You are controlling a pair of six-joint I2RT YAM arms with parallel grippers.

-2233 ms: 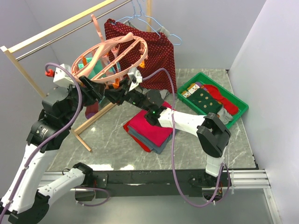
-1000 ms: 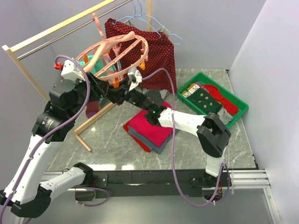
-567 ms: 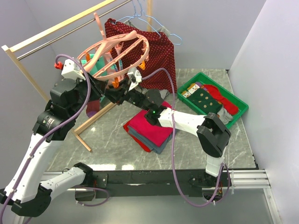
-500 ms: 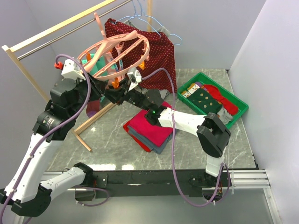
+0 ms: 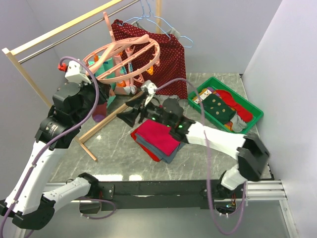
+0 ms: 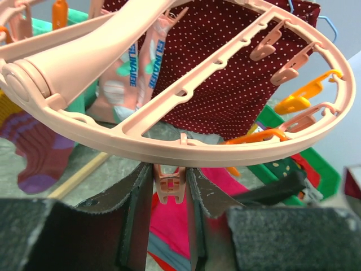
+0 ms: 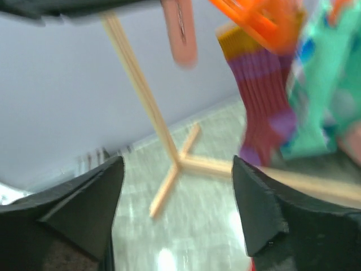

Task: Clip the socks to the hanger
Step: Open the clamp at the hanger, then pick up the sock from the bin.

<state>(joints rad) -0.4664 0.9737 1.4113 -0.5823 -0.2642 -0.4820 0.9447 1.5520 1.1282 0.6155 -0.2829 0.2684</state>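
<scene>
The pink round hanger (image 5: 126, 57) hangs tilted from the wooden rail. Its ring (image 6: 169, 148) fills the left wrist view. My left gripper (image 6: 169, 172) is shut on a pink clip (image 6: 168, 186) that dangles from the ring's near edge. A pink and teal sock (image 6: 127, 73) and a purple-striped sock (image 6: 39, 152) hang from other clips. My right gripper (image 5: 130, 112) is below the hanger, open with nothing between its fingers (image 7: 177, 186). Its blurred view shows the purple-striped sock (image 7: 262, 107) and a teal sock (image 7: 316, 101). More socks (image 5: 216, 105) lie in the green tray (image 5: 257, 115).
A large dark red dotted garment (image 5: 166, 54) hangs behind the hanger on a light-blue wire hanger (image 5: 148, 12). A folded red and grey cloth stack (image 5: 156, 139) lies under the right arm. The wooden rack's foot (image 5: 94, 136) stands on the marble table (image 5: 119, 163).
My right gripper has opened and dropped back from the hanger's clips toward the table. My left gripper has closed on a clip. The hanger has shifted slightly.
</scene>
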